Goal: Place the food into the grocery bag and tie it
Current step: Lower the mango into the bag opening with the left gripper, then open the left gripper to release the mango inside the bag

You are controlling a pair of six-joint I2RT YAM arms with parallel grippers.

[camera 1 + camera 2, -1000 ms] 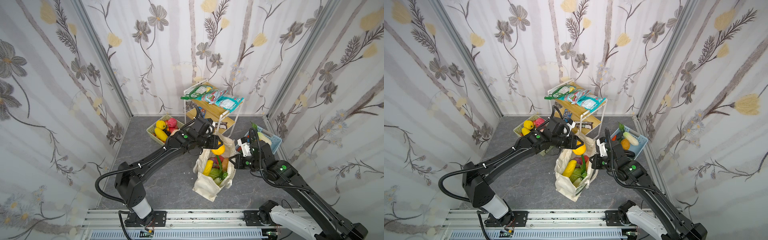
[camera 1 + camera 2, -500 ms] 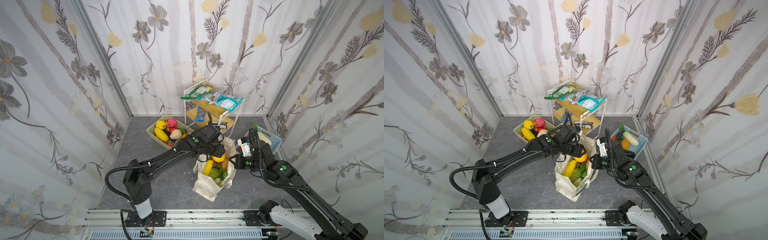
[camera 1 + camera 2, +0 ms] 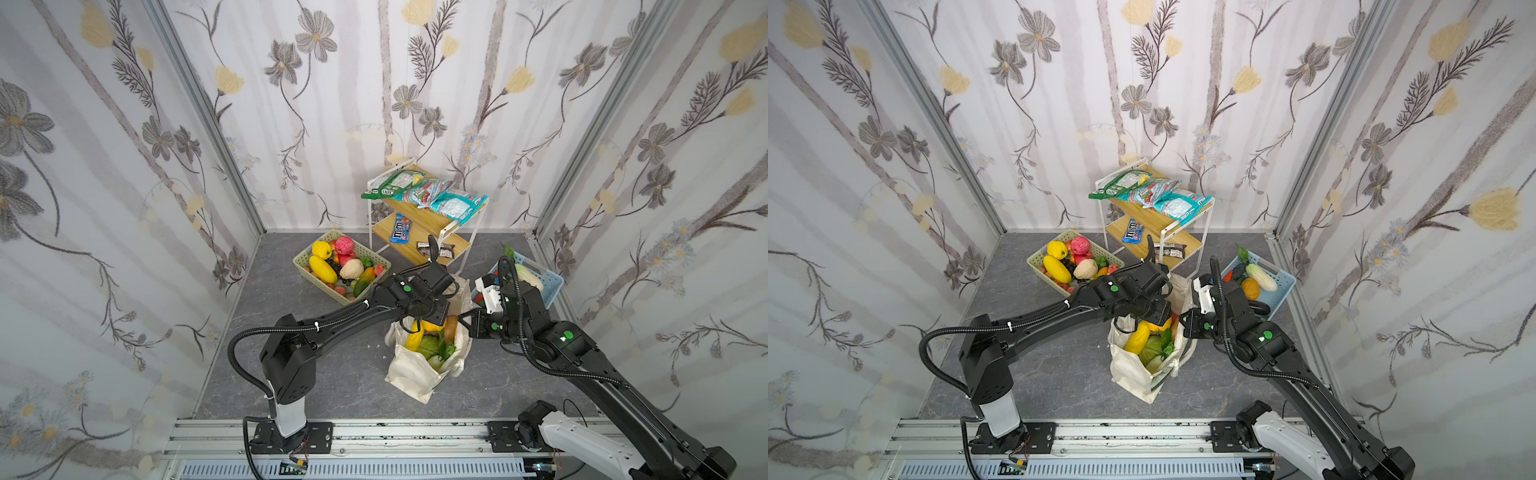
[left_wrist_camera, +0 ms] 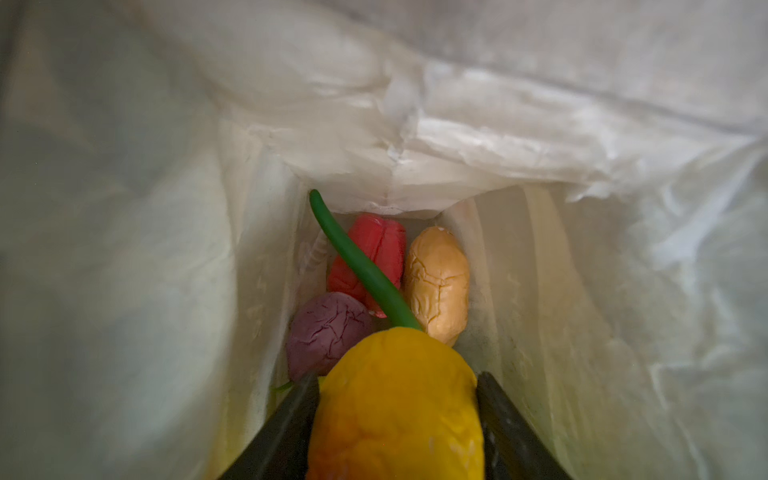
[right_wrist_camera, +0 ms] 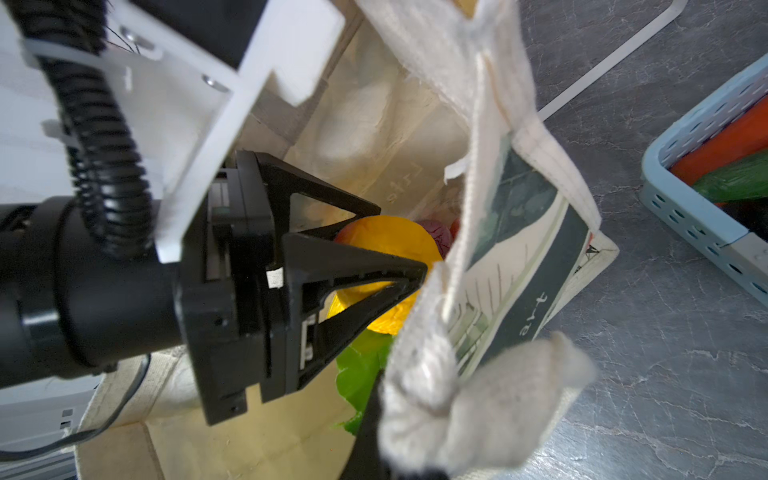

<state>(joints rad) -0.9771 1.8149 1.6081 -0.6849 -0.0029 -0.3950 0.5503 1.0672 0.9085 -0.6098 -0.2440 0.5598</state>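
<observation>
**Yellow fruit (image 4: 395, 415) going into the bag (image 3: 409, 374)**

Clenched across the middle by the left gripper (image 4: 397, 376), just inside the bag's mouth, above a red piece (image 4: 374, 245), a tan piece (image 4: 436, 282) and a purple piece (image 4: 328, 332) deep inside. Standing mid-floor between the arms, pulled open by the right gripper (image 3: 468, 321), pinched shut on the right rim beside the handle (image 5: 419, 386).

Lower a touch deeper before releasing, for a roll rather than a bounce. Point the stem (image 4: 357, 266) away from the cloth folds. Open wide, then lift straight out, clear of the rim. Hold the right-hand pull steady throughout. More food in the green basket (image 3: 297, 262), far left, and the blue basket (image 3: 550, 291), far right.
</observation>
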